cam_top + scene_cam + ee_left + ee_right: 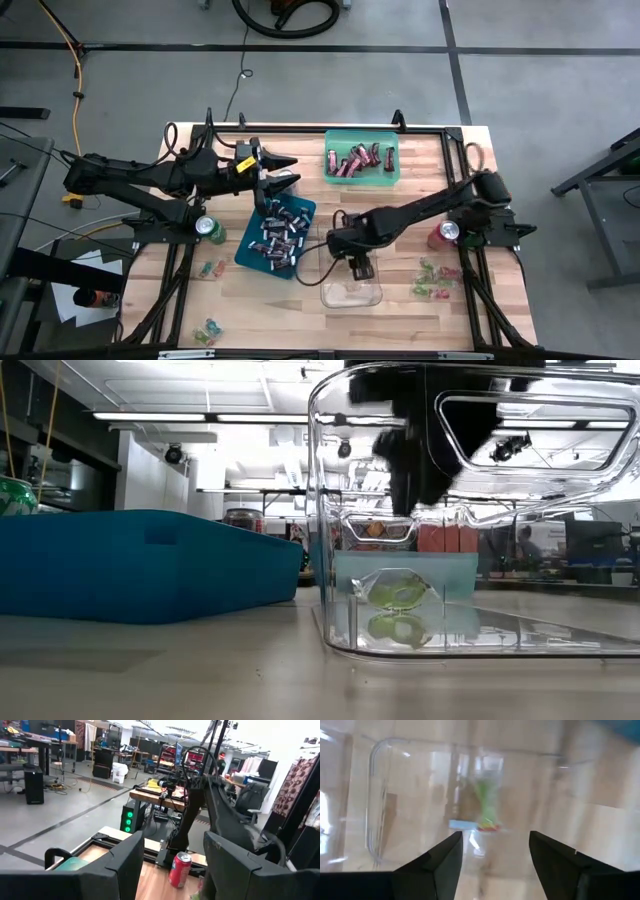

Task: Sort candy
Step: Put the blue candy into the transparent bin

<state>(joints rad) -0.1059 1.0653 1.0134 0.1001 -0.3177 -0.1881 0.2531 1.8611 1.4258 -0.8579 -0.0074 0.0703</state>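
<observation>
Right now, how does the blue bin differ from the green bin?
The blue bin is dark teal and sits turned at an angle near the table's middle; the green bin is pale green and lies square at the far edge. The blue bin holds dark candies with pale print; the green bin holds dark red bars. Both are open-topped and rectangular.

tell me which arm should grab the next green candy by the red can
Right. Its tool hangs open over the clear bin, close to the green candies beside the red can. The left tool is far across.
</observation>
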